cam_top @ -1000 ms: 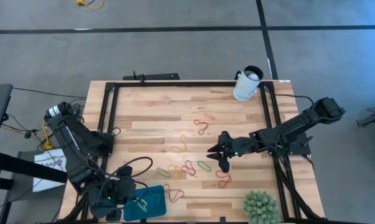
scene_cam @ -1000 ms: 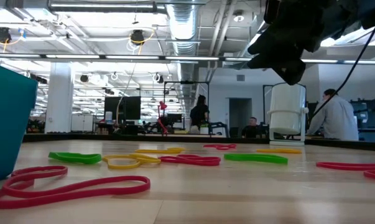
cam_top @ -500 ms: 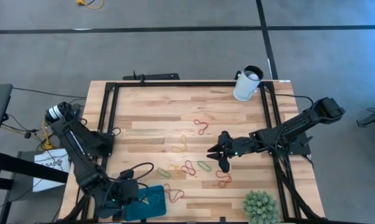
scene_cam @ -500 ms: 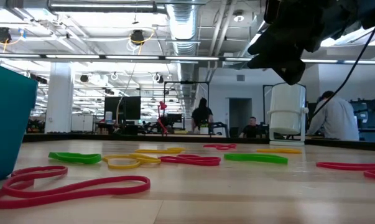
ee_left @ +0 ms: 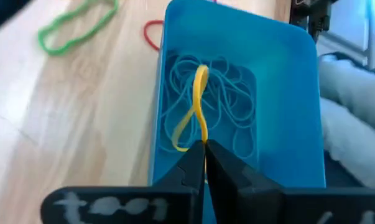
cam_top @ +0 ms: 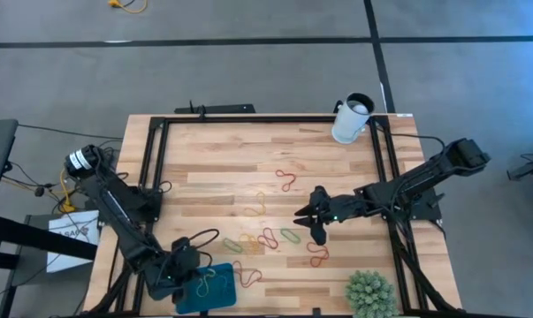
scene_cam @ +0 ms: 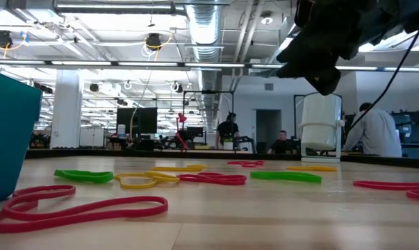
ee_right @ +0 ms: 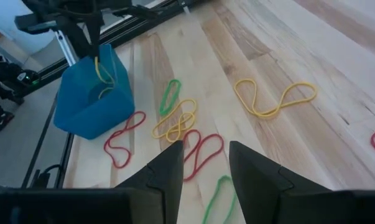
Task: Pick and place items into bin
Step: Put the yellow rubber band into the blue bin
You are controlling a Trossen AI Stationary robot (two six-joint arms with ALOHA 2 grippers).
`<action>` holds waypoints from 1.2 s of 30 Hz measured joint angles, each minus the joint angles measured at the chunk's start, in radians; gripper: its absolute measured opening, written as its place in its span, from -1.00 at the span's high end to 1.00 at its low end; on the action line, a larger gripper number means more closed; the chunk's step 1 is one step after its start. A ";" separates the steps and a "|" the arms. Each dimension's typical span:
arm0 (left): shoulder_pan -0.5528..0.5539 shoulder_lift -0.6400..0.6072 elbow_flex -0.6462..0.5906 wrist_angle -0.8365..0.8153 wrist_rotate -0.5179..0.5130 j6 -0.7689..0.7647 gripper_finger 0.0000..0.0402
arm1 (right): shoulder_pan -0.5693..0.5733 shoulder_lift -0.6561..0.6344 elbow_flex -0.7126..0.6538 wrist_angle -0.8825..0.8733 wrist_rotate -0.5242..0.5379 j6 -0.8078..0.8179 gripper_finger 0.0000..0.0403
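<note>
I see my left gripper poised over the teal bin at the near left corner of the wooden table. Its fingers are clenched on a yellow band, which hangs twisted down into the bin above a heap of pale blue bands already lying on the bin floor.

My right gripper hovers over the middle of the table with its fingers spread apart and nothing between them. Loose bands lie scattered below and around it: a folded red band just ahead of its fingertips, a yellow tangle, a green loop and a long yellow loop. Another red loop lies beside the bin wall, possibly touching it; I cannot tell from here.

A white cup stands at the far right corner, and a spiky green plant at the near right edge.
</note>
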 joint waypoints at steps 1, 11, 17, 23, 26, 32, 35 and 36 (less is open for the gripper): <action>0.000 0.000 -0.020 0.035 0.000 -0.007 1.00 | 0.000 0.002 0.000 -0.006 0.000 0.000 0.39; 0.000 0.000 -0.153 0.327 0.019 -0.014 1.00 | 0.000 0.033 -0.002 -0.018 0.001 -0.002 0.39; 0.000 0.000 -0.153 0.322 0.037 0.141 1.00 | -0.002 0.049 -0.002 -0.010 0.004 -0.023 0.39; 0.018 0.000 -0.153 0.323 0.071 0.308 1.00 | -0.002 0.048 0.000 -0.008 0.006 -0.044 0.39; 0.034 0.039 -0.142 0.320 0.069 0.351 1.00 | -0.002 0.048 0.000 -0.009 0.007 -0.044 0.39; 0.065 0.181 -0.026 0.163 0.143 0.422 1.00 | -0.016 0.048 0.000 -0.008 0.007 -0.051 0.39; 0.067 0.207 0.042 0.066 0.127 0.429 1.00 | -0.029 0.048 0.000 -0.008 0.007 -0.051 0.39; 0.067 0.208 0.057 0.053 0.127 0.429 1.00 | -0.033 0.048 0.000 -0.008 0.007 -0.051 0.39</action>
